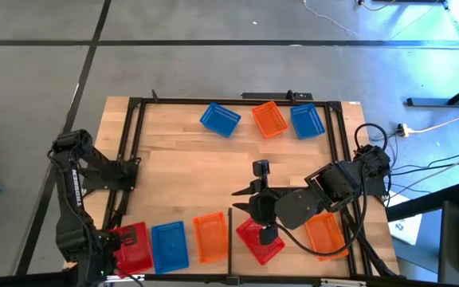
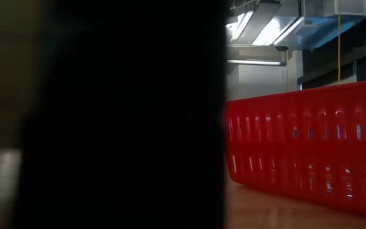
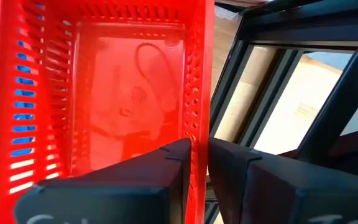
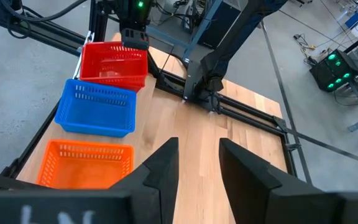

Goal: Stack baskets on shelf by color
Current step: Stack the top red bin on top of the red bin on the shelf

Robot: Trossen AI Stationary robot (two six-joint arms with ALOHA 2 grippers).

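A red basket (image 1: 134, 248) sits at the near left corner of the pale wooden shelf (image 1: 190, 171), with a blue basket (image 1: 170, 245) and an orange basket (image 1: 209, 237) beside it. My left gripper (image 3: 199, 146) is shut on this red basket's left wall. My right gripper (image 4: 199, 146) is open and holds nothing. It hovers over the middle of the shelf (image 1: 241, 201), pointing toward the table's left, high above a second red basket (image 1: 260, 241). Another orange basket (image 1: 325, 236) lies near the right side. Two blue baskets (image 1: 219, 119) (image 1: 307, 121) and an orange one (image 1: 270, 119) stand along the far edge. My left gripper holds the red basket by the long side wall (image 3: 199, 118) nearest the table's left edge. One finger (image 3: 166, 165) is inside the basket and the other finger (image 3: 232, 165) outside, coming from above. Whether the basket's floor still rests on the shelf, I cannot tell.
A thin black divider bar (image 1: 229, 235) stands at the near edge between the orange basket and the second red one. A black frame (image 1: 130, 143) runs round the panel. Bare wood lies in the middle of the shelf. A dark shape (image 2: 119, 114) blocks the low view's left half.
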